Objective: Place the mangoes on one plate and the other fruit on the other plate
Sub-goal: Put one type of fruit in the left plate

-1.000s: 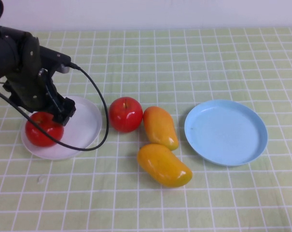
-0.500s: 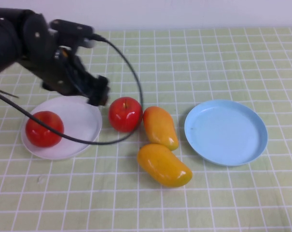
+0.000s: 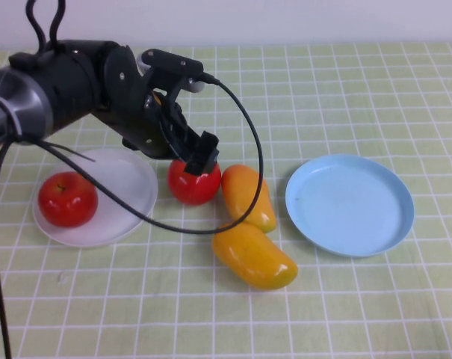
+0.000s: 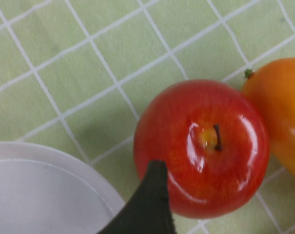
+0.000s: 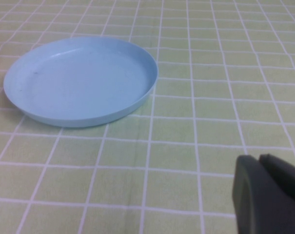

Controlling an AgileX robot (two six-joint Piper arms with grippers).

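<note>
A green checked cloth [image 3: 345, 299] covered the table, with the white plate [image 3: 128, 191] at the left already holding one apple [image 3: 67, 199] and the blue plate [image 3: 350, 203] at the right bare. The left gripper [image 3: 199, 158] hung spread wide just over the second apple [image 3: 193, 183] — placed, I judged, to seize it for the white plate — while both mangoes [image 3: 248, 196] lay beside it on the cloth. The right gripper [image 5: 266, 195] sat closed and empty beyond the blue plate — parked, it seemed.

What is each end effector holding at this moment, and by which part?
Nothing. The left end effector hangs open over the round red apple on the cloth; the right end effector is shut, empty, near the light blue plastic plate.
</note>
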